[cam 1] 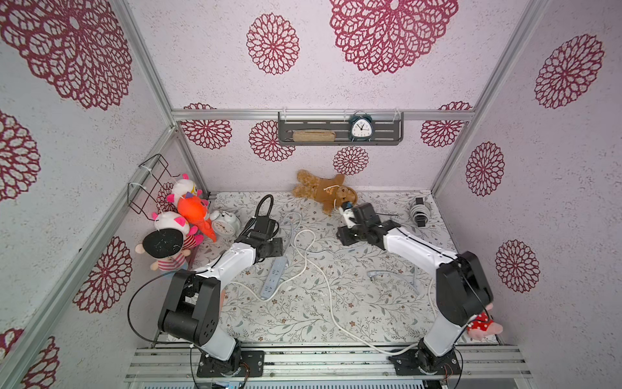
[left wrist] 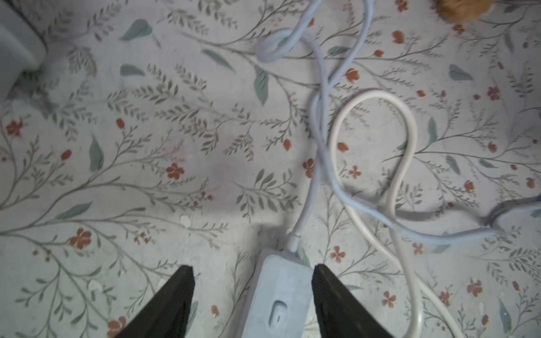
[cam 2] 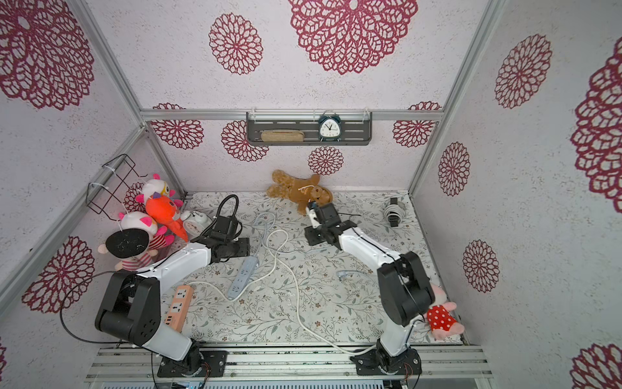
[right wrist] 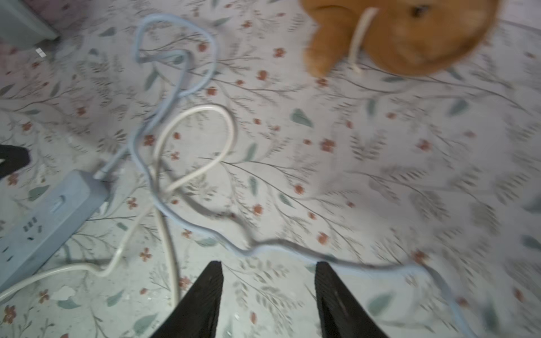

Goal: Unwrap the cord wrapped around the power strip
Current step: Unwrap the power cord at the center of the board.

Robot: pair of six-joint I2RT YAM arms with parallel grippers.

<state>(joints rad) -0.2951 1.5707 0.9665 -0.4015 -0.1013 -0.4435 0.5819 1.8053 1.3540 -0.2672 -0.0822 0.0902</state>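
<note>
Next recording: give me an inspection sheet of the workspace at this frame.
Surface: floral table cover, flat.
Job's things: blue-grey power strip lies flat; pale blue cord lies in loose loops, no turns seen on the strip.
Clutter: teddy bear, plush toys, alarm clock, orange power strip, red-dotted plush.
Grippers: left gripper open, straddling the strip's cord end; right gripper open, empty.
Cables: white cord crosses the pale blue cord; strapped coil in a far corner.
Surroundings: patterned walls; shelf with clock and pouch; wire basket.
</note>
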